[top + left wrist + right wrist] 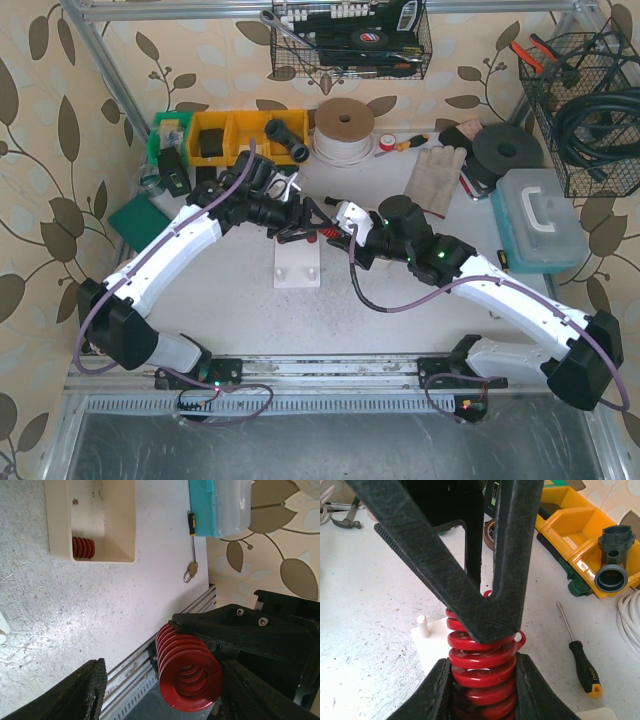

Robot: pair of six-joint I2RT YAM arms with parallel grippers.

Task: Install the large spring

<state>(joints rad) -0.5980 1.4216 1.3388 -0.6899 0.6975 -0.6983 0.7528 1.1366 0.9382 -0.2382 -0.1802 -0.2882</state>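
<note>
Being squeezed tight between both pads of the right gripper point(482, 680), the large spring point(189, 672) was held up off the table point(100, 610), more or less on its side. From the top cam it was seen just by the far right corner of the white holder point(297, 270). The left gripper point(165, 682) was spread wide w/ the spring between its fingers, & a clear gap was seen on one side, so nothing was grabbed by it. Two small springs were already sat on the holder's far pegs, & a little peg point(422, 624) was stuck up from the holder's flat part. The step was judged to be the carry & line-up, w/ the fitting not yet done. To do it well, the spring should be turned so its hole faced the spot where it was meant to go (which spot that was could not be told for sure). Then it should be moved over slowly & pushed on straight, not at a slant. If it had to be squashed to fit, it could prob. pop out. So both ends should be guided, & nothing should be let go until the spring was sat firm.
</note>
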